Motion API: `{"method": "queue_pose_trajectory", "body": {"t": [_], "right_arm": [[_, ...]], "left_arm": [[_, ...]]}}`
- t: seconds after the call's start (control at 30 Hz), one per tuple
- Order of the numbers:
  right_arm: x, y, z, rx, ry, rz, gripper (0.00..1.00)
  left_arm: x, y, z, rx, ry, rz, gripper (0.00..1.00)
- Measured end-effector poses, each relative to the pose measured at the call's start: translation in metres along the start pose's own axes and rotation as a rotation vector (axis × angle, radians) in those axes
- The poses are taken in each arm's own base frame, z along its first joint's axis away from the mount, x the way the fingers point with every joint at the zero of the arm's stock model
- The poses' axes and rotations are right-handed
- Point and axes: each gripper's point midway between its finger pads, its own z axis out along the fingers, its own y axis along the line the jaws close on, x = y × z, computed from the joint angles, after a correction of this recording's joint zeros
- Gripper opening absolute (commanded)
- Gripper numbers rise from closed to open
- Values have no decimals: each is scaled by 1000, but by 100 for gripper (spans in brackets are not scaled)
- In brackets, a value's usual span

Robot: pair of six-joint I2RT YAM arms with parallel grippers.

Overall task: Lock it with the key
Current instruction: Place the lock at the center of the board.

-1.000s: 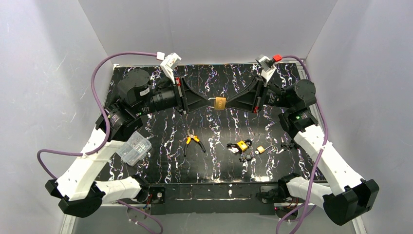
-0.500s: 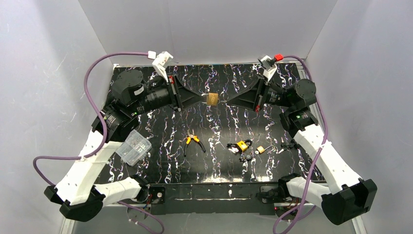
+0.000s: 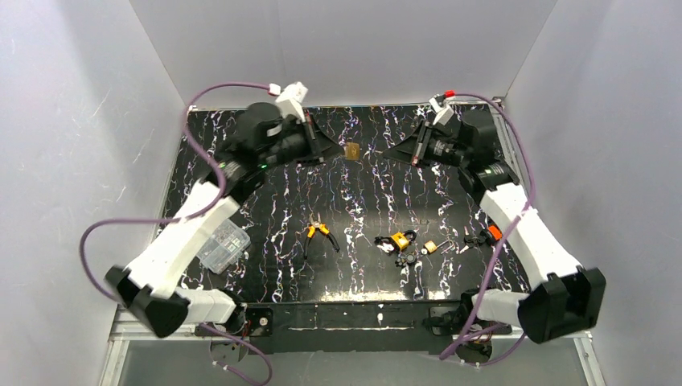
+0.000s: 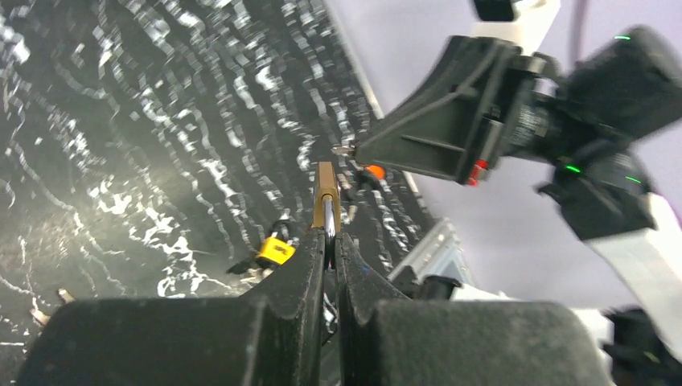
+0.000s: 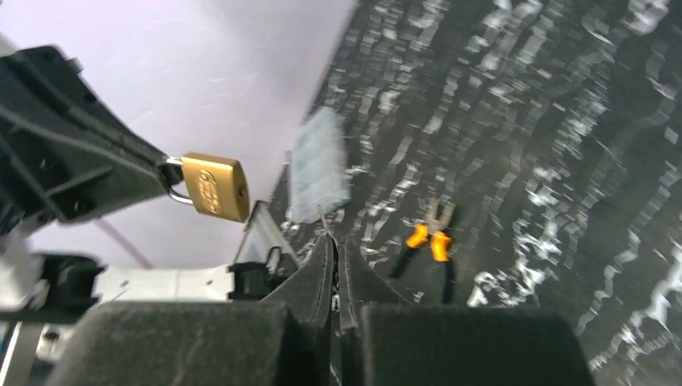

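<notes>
My left gripper (image 3: pixel 342 150) is shut on the shackle of a brass padlock (image 3: pixel 352 150) and holds it in the air over the back of the table. In the left wrist view the padlock (image 4: pixel 326 186) sticks out edge-on past the closed fingers (image 4: pixel 310 265). My right gripper (image 3: pixel 388 152) faces it from the right with a gap between them, shut on a thin metal key (image 5: pixel 323 219) whose tip (image 4: pixel 344 149) points at the lock. The right wrist view shows the padlock (image 5: pixel 214 186) up to the left of the key, not touching it.
On the black marbled table (image 3: pixel 265 201) lie orange-handled pliers (image 3: pixel 320 234), a yellow padlock (image 3: pixel 398 240) with black keys, a small brass padlock (image 3: pixel 432 246) and a clear plastic box (image 3: pixel 222 244) at the left. White walls enclose the back and sides.
The two grippers met at the padlock a second ago. They have drawn apart and moved toward the back wall; the padlock stayed in the left gripper, the key in the right.
</notes>
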Motion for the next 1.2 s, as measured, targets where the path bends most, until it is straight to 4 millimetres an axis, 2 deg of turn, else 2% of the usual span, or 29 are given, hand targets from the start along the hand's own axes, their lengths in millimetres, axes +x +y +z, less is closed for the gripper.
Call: {"method": "queue_pose_trajectory", "body": {"t": [0.1, 0.23, 0.37, 0.53, 0.7, 0.87, 0.97, 1.03, 1.1, 1.2], "right_arm": [[9, -55, 20, 166, 48, 90, 1], [25, -116, 38, 341, 118, 182, 1], [35, -162, 54, 464, 174, 239, 1], [42, -201, 74, 540, 226, 290, 1], [53, -231, 94, 581, 280, 336, 1], [63, -248, 113, 603, 331, 363, 1], [67, -251, 119, 611, 353, 369, 11], [68, -252, 122, 618, 361, 371, 18], [69, -253, 125, 619, 367, 367, 23], [72, -257, 127, 627, 377, 372, 33]], "left_arm": [[22, 44, 52, -101, 88, -55, 0], [57, 102, 111, -205, 198, -139, 0], [86, 150, 149, -267, 273, -246, 0], [107, 193, 185, -287, 326, -368, 0], [120, 223, 206, -295, 365, -445, 0], [136, 246, 210, -327, 402, -494, 0], [145, 255, 210, -348, 428, -516, 0], [148, 259, 207, -373, 442, -524, 13], [147, 261, 203, -412, 452, -519, 29], [142, 265, 197, -476, 456, -496, 44]]}}
